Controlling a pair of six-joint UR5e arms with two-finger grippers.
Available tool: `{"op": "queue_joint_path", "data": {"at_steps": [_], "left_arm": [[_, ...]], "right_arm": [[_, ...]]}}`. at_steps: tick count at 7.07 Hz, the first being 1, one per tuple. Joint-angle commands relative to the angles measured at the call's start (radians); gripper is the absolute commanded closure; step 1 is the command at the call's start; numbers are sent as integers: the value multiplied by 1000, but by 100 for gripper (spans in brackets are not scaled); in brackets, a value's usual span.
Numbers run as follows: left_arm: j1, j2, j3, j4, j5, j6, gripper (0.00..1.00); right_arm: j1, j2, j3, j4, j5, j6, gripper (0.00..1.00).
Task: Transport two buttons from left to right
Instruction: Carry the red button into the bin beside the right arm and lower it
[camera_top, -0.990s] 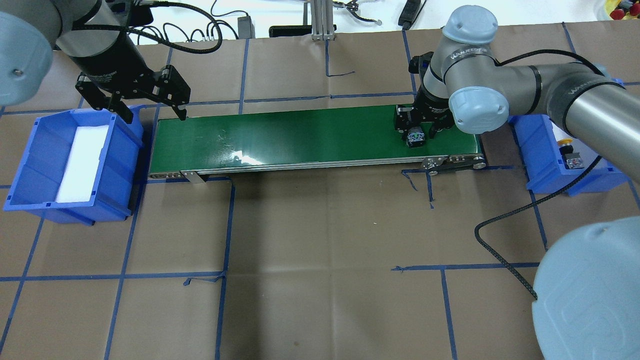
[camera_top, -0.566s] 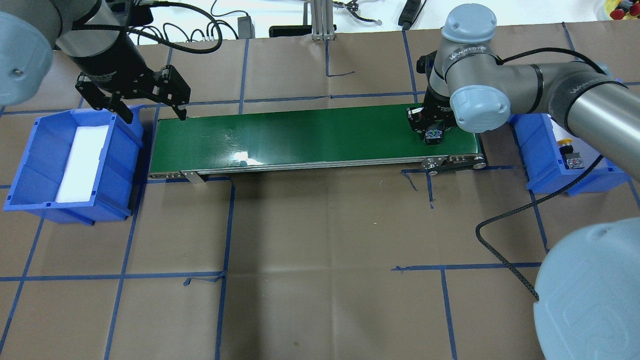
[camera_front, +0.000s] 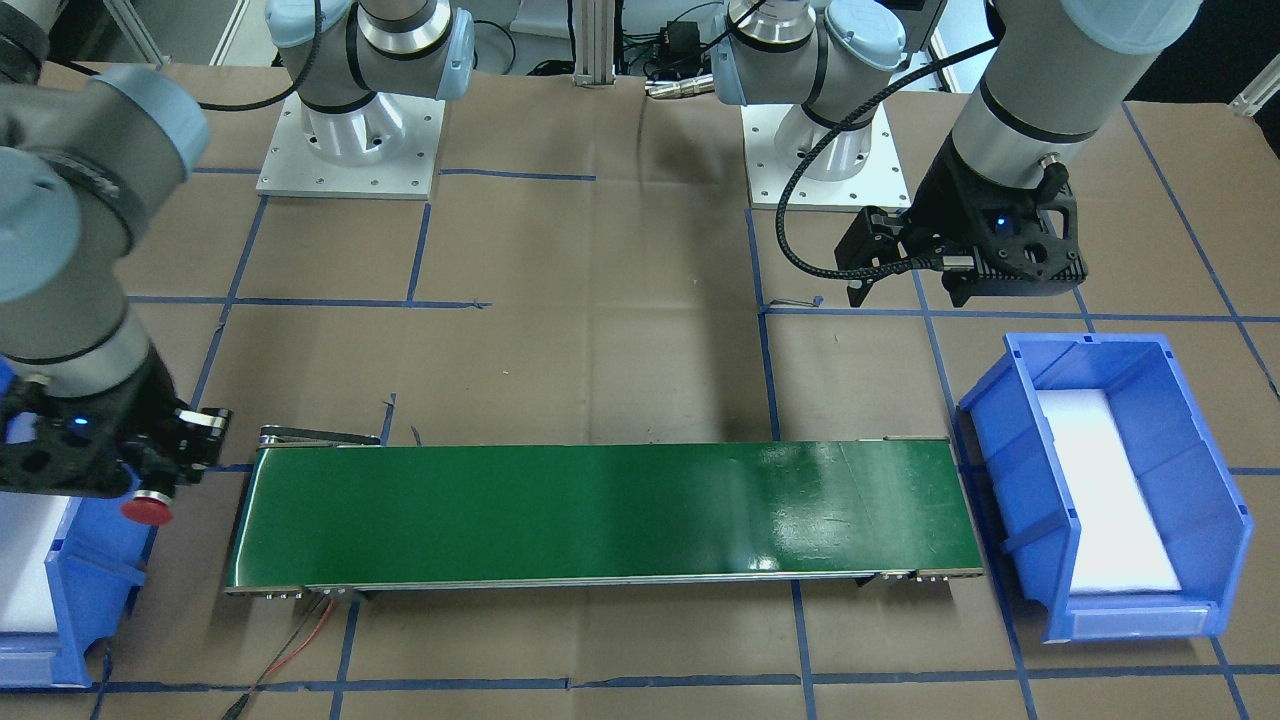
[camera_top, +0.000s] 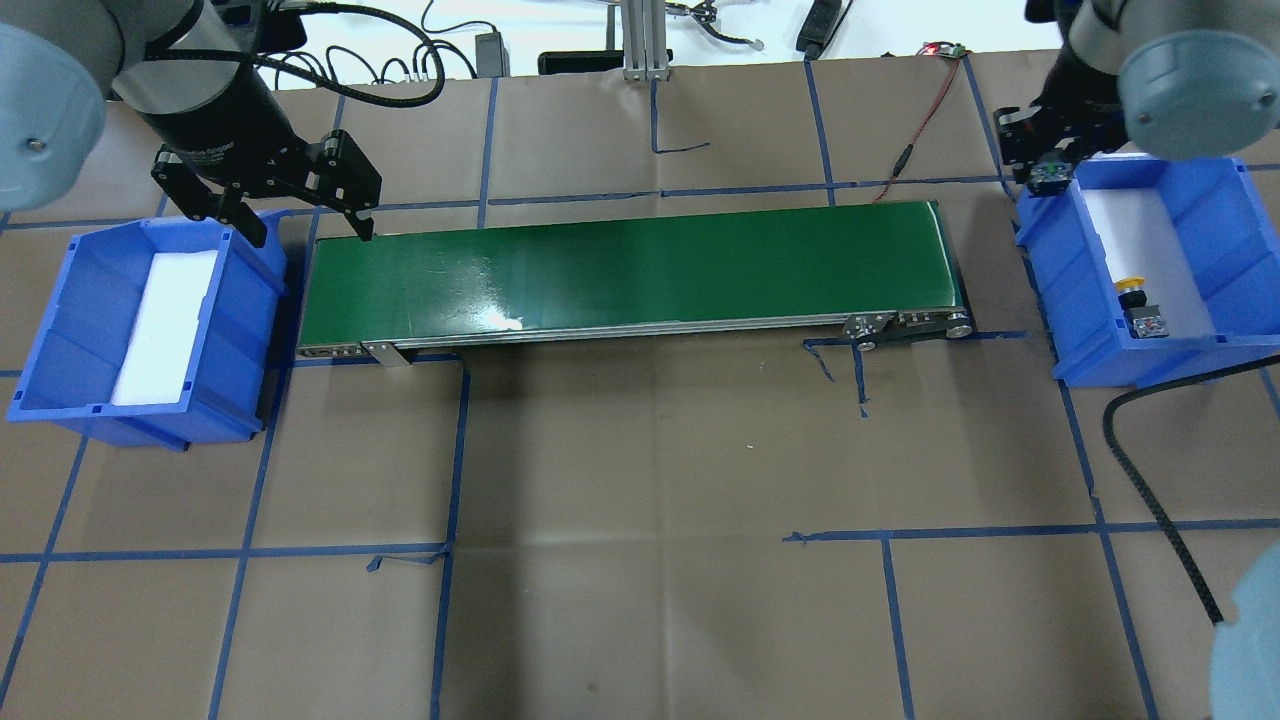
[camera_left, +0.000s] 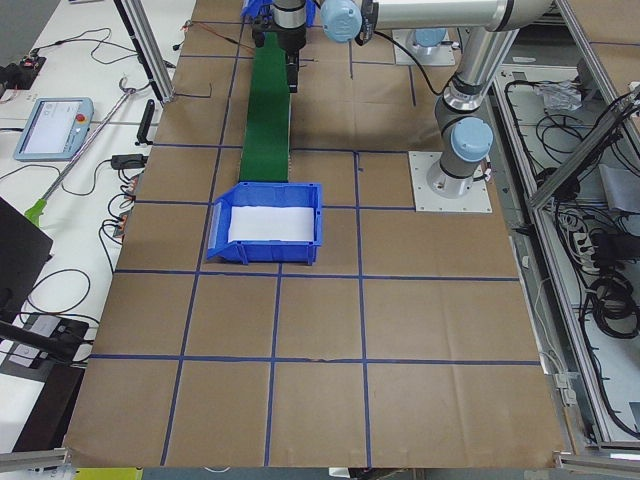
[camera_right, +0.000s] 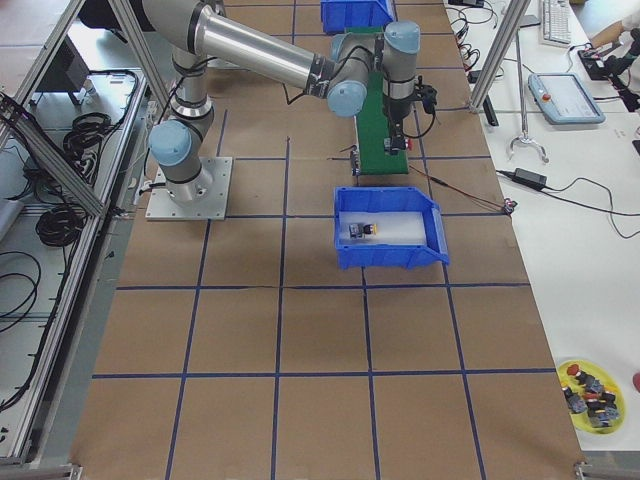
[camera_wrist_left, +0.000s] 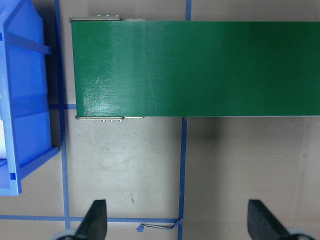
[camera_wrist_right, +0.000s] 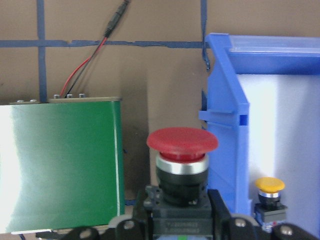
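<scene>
The red button (camera_wrist_right: 182, 145) is held on its side by its grey-black body in my right gripper (camera_top: 1050, 176), which is shut on it. In the front view its red cap (camera_front: 146, 508) hangs just outside the right blue bin (camera_top: 1047, 262), between the bin's wall and the end of the green conveyor belt (camera_top: 640, 265). The yellow button (camera_top: 1132, 290) lies on the white pad inside that bin and also shows in the right wrist view (camera_wrist_right: 270, 186). My left gripper (camera_top: 310, 228) is open and holds nothing, above the belt's left end beside the left blue bin (camera_top: 60, 330).
The left bin holds only a white foam pad (camera_top: 165, 325). Red and black wires (camera_top: 915, 130) run from the belt's far right corner. A black cable (camera_top: 1150, 490) trails over the brown paper at the right. Blue tape lines grid the table.
My right arm has lifted the red button off the belt's right end and carried it right and away, to the right bin's far left corner. The left arm has stayed still.
</scene>
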Motion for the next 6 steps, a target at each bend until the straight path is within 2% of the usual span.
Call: {"op": "queue_joint_path", "data": {"at_steps": [1, 3, 6], "left_arm": [[0, 0, -1, 0, 0, -1, 1], [0, 1, -1, 0, 1, 1, 1], [0, 0, -1, 0, 0, -2, 1]], "right_arm": [[-154, 95, -127, 53, 67, -252, 97], [-201, 231, -181, 8, 59, -326, 97], [-202, 287, -142, -31, 30, -318, 97]]}}
